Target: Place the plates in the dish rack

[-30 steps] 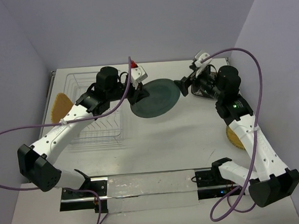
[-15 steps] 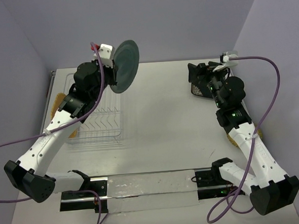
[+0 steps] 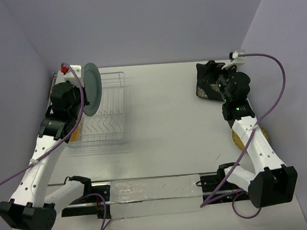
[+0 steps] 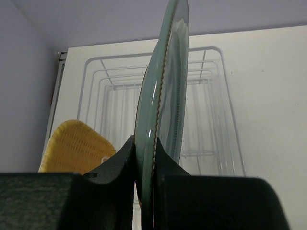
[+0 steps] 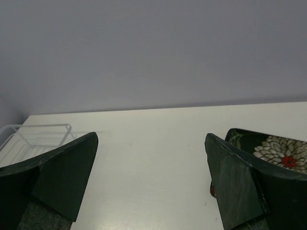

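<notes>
Left hand (image 4: pixel 145 152) holds teal-grey plate (image 3: pixel 92 89) over dish rack (image 3: pixel 109 74); right hand (image 5: pixel 151 143) empty
Left hand clamped on the plate's lower rim; plate upright, edge-on to the wrist view, above the far-left part of the white wire rack; contact with tines: cannot tell. Woven tan plate (image 4: pixel 74 148) stands in the left end of the rack. Right hand's fingers wide apart, beside the black floral plate (image 3: pixel 208 83) at the desk's (image 3: pixel 164 114) far right. Small yellow-tan plate (image 3: pixel 239 139) partly hidden under the right arm
</notes>
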